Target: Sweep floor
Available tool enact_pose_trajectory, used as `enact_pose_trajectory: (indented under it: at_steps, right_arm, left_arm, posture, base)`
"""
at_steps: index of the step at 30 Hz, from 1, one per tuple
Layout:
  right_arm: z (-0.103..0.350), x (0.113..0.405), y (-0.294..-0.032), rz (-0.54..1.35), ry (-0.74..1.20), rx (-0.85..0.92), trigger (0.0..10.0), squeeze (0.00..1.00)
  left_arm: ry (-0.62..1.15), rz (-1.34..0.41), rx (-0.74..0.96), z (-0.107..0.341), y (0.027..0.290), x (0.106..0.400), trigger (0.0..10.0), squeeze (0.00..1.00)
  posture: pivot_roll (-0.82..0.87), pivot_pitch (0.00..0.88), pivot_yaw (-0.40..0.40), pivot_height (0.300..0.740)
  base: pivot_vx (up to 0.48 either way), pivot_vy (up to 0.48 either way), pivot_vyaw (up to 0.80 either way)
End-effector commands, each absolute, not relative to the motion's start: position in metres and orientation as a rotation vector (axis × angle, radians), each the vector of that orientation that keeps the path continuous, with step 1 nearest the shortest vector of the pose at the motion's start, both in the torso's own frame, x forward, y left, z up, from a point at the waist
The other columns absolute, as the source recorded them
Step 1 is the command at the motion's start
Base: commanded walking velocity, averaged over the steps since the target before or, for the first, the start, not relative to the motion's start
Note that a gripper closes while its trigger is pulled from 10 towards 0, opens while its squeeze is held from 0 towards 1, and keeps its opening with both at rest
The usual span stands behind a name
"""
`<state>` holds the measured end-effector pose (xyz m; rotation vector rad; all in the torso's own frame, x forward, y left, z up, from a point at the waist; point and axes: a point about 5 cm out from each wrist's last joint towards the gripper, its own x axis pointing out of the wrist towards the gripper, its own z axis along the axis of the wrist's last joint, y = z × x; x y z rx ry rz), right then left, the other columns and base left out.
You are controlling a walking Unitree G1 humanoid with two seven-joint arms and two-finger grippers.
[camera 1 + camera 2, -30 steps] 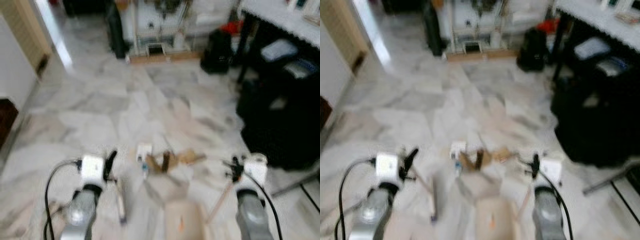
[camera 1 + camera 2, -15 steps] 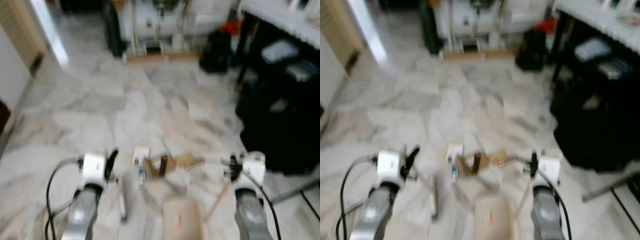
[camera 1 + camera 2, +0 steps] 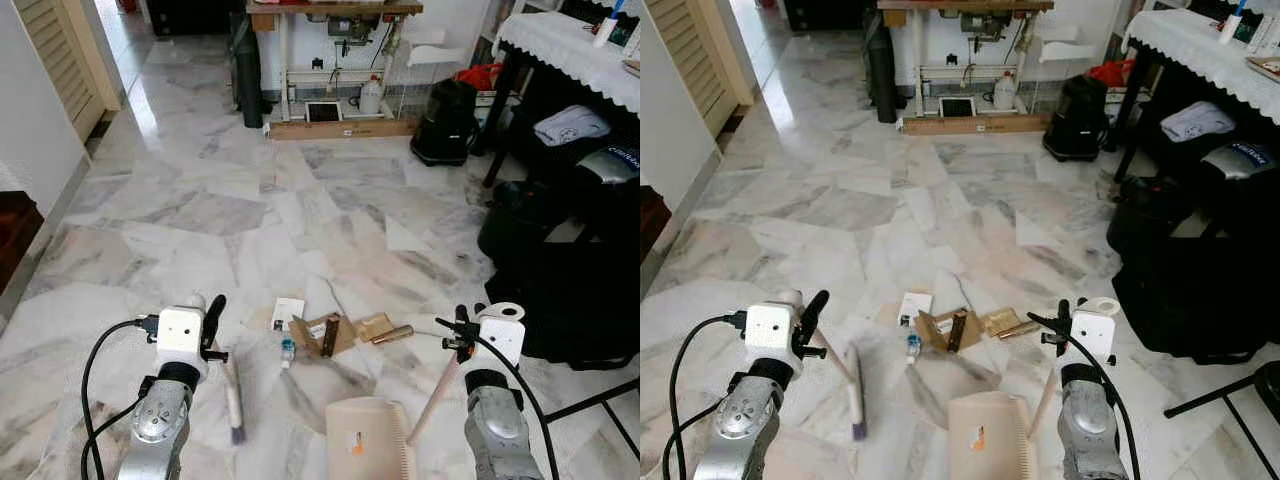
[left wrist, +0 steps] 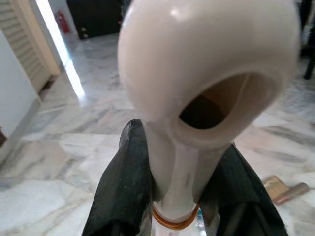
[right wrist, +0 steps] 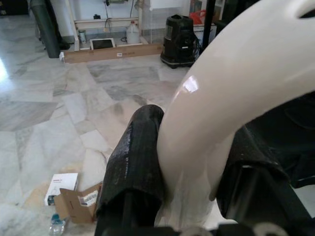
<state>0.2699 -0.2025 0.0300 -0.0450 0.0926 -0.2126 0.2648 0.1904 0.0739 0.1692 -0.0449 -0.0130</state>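
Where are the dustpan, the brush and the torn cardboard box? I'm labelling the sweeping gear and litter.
dustpan (image 3: 365,438): left eye view, on its cream scoop.
brush (image 3: 233,390): left eye view, on the pale shaft above the dark bristles.
torn cardboard box (image 3: 318,332): left eye view, on its brown open flap.

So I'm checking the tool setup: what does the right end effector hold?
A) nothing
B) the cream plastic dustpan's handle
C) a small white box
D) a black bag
B: the right end effector is shut on the cream plastic dustpan's handle, with the dustpan on the marble floor.
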Motion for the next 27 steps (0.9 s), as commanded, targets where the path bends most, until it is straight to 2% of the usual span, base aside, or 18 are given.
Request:
enact_pose_trajectory:
  at_steps: [1,14,27]
  right_arm:
    - [0.046,0.276,-0.206,-0.227,0.005,-0.048,10.0,0.0]
    - [0.045,0.276,-0.204,-0.218,0.004,-0.041,10.0,0.0]
    - [0.044,0.276,-0.203,-0.211,0.016,-0.048,10.0,0.0]
  left_arm:
    - [-0.15,-0.019,0.207,0.093,0.189,0.269,10.0,0.0]
    - [-0.074,-0.095,0.202,0.079,0.178,0.266,10.0,0.0]
    - [-0.071,-0.107,0.204,0.079,0.178,0.266,10.0,0.0]
  posture:
    - [-0.06,0.025,-0.029,0.74]
    - [-0.05,0.029,-0.029,0.74]
    - [-0.05,0.039,-0.029,0.74]
  base:
    - [0.0,0.0,0.0]
    - [0.0,0.0,0.0]
    - [0.0,-0.353,0.0]
